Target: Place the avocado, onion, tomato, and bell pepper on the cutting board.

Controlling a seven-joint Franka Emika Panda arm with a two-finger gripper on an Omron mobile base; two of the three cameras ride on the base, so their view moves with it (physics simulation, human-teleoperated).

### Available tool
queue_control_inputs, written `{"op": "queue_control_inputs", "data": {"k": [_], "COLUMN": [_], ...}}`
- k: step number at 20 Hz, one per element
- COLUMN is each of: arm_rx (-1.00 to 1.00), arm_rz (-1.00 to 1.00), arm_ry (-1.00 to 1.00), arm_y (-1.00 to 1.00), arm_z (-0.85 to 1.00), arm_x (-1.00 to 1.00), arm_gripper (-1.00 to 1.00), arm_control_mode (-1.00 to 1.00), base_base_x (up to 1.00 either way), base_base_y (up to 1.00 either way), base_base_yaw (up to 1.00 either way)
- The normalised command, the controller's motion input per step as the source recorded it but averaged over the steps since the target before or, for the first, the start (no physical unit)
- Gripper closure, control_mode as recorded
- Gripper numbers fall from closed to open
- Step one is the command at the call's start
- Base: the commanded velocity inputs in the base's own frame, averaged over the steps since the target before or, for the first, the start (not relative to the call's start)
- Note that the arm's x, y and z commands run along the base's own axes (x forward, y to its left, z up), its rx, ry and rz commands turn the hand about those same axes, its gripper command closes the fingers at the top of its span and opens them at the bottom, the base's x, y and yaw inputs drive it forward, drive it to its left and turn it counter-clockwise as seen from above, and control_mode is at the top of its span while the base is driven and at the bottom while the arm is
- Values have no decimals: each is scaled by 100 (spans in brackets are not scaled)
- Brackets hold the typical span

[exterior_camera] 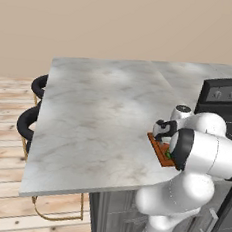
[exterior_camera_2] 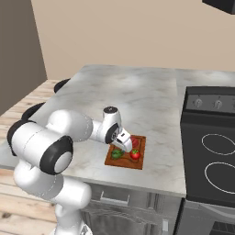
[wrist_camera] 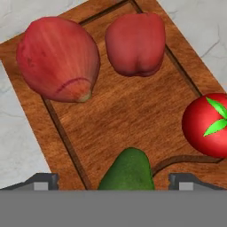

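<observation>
The jaws stand wide over the avocado [wrist_camera: 126,170], which lies on the cutting board [wrist_camera: 128,115] at 6 o'clock, with onion [wrist_camera: 57,60] at 11, pepper [wrist_camera: 135,44] at 12, tomato [wrist_camera: 207,125] at 3.

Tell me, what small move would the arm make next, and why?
Probably lift straight up and away. The jaws stand open either side of the avocado, which lies on the cutting board with the onion, bell pepper and tomato. All four seem placed.
</observation>
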Motion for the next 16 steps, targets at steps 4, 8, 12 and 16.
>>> {"op": "queue_control_inputs", "data": {"k": [4, 8, 12, 16], "arm_rx": [0, 0, -2, -5], "arm_rz": [0, 0, 0, 0], "arm_ry": [0, -1, -4, -7], "arm_y": [0, 1, 9, 19], "arm_z": [30, 37, 46, 45], "arm_x": [0, -4, -9, -14], "arm_gripper": [-100, -100, -100, -100], "arm_control_mode": [-100, -100, -100, -100], "base_base_x": [0, 0, 0, 0], "base_base_y": [0, 0, 0, 0], "base_base_yaw": [0, 0, 0, 0]}}
